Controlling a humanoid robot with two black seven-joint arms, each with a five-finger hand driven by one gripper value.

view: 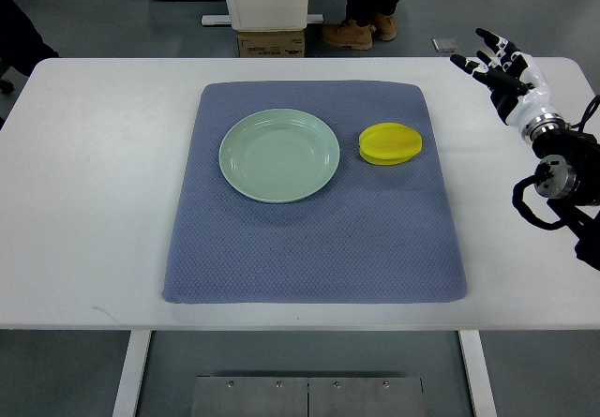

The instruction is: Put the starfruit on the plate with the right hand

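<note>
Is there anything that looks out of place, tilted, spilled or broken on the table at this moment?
Nothing stands out. The plate lies flat and empty on the blue mat, the starfruit sits whole beside it on the mat, and the right hand hovers open near the table's far right corner. No spill or damage shows.
</note>
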